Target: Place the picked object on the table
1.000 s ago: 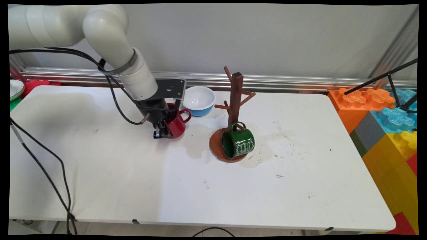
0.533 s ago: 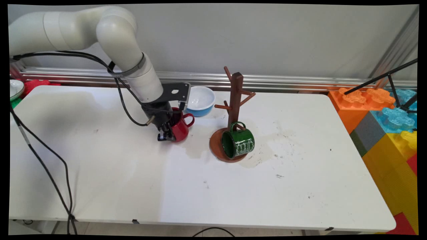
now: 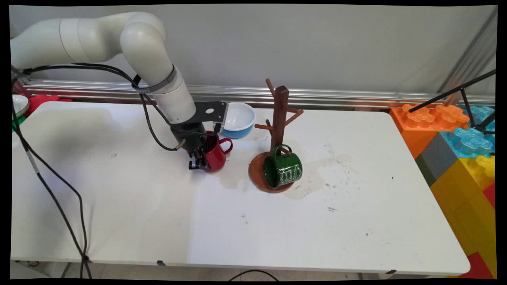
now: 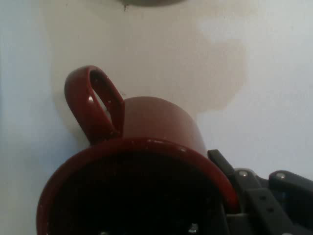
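While the white arm is reaching down from the table's point(image 3: 119, 221) far-left side, its gripper point(image 3: 200, 160) is sitting at the red mug point(image 3: 216, 157), which is lying toward the table's far edge, left of the middle. Mug: tilted, mouth leaning up toward the arm, handle point(image 3: 226, 143) pointing to the right edge and slightly to the far edge; whether its base is resting on the table or hanging just above it cannot be told. Claw relation: one finger is going inside the mug's mouth and the other is running down the outer wall on the side away from the handle, so the mug's long axis is lying close to the claw's own line. In the hand view the red mug point(image 4: 142, 161) is filling the lower frame, rim nearest the camera, handle point(image 4: 95, 105) at upper left, black linkage point(image 4: 264, 200) pressing alongside the wall at lower right. Claw state: narrow, clamping the mug's wall near the rim. Neighbours: blue bowl point(image 3: 237, 118) with white inside, just beyond the mug toward the far edge; wooden mug tree point(image 3: 277, 130) to the right, near the table's middle, with a green mug point(image 3: 283, 170) hanging by its handle from a low peg, mouth facing the near-left.
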{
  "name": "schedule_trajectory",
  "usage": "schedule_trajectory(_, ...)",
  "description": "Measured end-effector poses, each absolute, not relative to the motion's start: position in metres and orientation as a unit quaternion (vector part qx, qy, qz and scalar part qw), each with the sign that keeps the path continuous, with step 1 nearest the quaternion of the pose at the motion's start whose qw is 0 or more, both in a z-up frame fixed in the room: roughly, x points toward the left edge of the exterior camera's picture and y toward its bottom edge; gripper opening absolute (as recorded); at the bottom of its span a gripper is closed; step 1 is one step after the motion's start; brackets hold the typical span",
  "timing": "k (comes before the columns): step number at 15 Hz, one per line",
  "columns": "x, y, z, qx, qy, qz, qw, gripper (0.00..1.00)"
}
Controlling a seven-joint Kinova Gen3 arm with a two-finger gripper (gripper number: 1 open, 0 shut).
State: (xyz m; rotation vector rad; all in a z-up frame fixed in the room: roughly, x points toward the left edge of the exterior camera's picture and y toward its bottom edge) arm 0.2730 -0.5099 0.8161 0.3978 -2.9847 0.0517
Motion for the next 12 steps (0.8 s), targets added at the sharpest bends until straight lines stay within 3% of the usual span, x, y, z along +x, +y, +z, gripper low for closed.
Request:
schedule_trajectory(3, 0.2737, -0.5107, 0.8139, 0.129, -0.989, 0.013, 0.068, 0.00)
schedule_trajectory(4, 0.2741, -0.5110, 0.8131, 0.129, -0.989, 0.012, 0.069, 1.00)
schedule_trajectory(12, 0.2735, -0.5093, 0.8157, 0.124, -0.988, 0.006, 0.089, 1.00)
